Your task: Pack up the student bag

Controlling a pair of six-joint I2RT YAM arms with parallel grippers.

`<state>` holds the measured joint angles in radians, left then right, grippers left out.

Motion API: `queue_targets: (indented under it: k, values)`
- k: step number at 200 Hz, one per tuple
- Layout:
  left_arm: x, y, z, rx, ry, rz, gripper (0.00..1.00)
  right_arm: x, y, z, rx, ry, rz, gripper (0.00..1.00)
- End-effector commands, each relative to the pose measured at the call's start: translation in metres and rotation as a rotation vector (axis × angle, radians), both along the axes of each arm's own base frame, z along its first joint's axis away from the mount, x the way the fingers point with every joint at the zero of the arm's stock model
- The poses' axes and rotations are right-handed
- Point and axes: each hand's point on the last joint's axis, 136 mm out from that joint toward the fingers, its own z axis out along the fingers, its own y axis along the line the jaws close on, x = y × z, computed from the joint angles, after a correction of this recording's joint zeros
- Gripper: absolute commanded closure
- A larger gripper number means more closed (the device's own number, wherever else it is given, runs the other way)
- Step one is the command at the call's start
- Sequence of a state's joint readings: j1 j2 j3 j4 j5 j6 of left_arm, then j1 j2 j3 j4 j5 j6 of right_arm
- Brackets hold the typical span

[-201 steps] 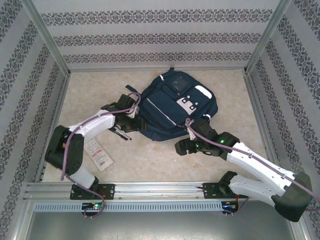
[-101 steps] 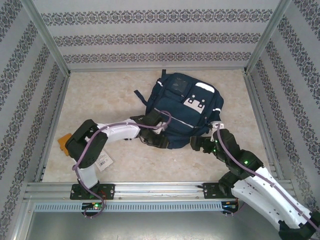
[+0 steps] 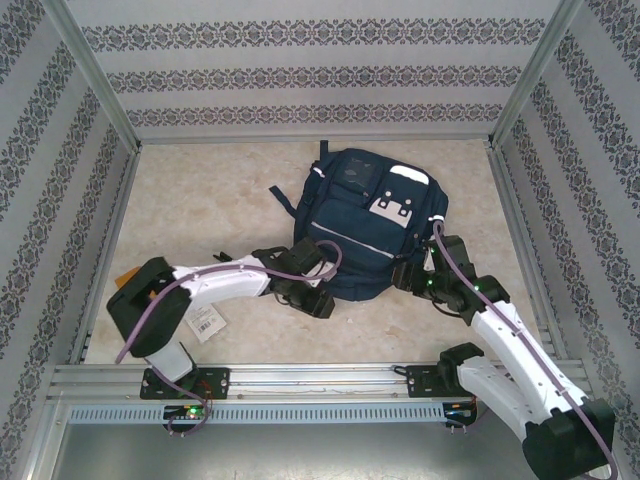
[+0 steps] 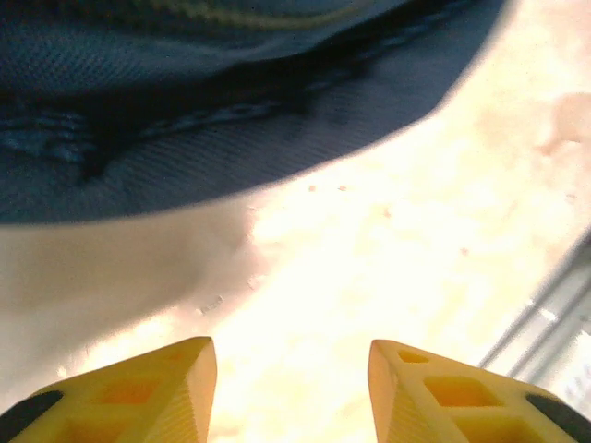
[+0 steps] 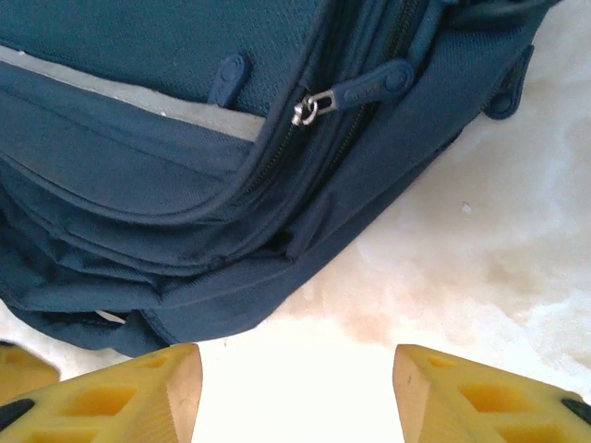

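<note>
The student bag point(image 3: 365, 225) lies flat, front pockets up, in the middle of the counter point(image 3: 200, 200). The left gripper point(image 4: 291, 346) is at its near-left edge, jaws spread and empty. The right gripper point(image 5: 296, 351) faces its near-right corner, jaws likewise spread on nothing. The bag looks soft and slack, likely to sag and fold rather than lift as one piece. The zipper pull point(image 5: 355, 90) or a stitched seam probably offers the surest hold.

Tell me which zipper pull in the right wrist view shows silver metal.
The middle pull on the student bag, with a silver slider at its left end; the left pull and right-edge pull show only navy tabs.
</note>
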<state>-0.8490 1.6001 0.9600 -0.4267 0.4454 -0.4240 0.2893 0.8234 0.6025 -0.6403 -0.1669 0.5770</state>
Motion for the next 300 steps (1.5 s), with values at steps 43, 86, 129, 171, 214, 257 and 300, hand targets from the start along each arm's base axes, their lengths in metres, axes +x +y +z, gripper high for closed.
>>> queue_targets:
  k: [43, 86, 129, 171, 214, 257, 300]
  values:
    - [0.083, -0.002, 0.149, 0.059, -0.646, -0.169, 0.40, 0.002, -0.024, 0.009, -0.028, -0.035, -0.158, 0.32]
    - [0.106, -0.019, 0.131, 0.184, -0.905, -0.572, 0.10, -0.015, -0.033, 0.007, -0.040, -0.040, -0.172, 0.32]
    - [0.110, -0.045, 0.086, 0.156, -0.935, -0.927, 0.11, -0.020, -0.036, 0.006, -0.024, -0.056, -0.191, 0.33]
    - [0.164, -0.042, 0.045, 0.428, -0.906, -0.873, 0.16, -0.022, -0.030, 0.002, -0.011, -0.039, -0.162, 0.33]
    - [0.191, -0.042, 0.020, 0.539, -0.905, -0.816, 0.22, -0.022, -0.026, 0.005, 0.011, -0.057, -0.140, 0.33]
    - [0.179, -0.046, 0.007, 0.483, -0.852, -0.887, 0.71, -0.023, -0.021, 0.003, 0.032, -0.044, -0.121, 0.34]
    - [0.179, -0.038, 0.063, 0.363, -0.952, -0.834, 1.00, -0.021, -0.011, -0.009, 0.045, 0.019, -0.077, 0.34]
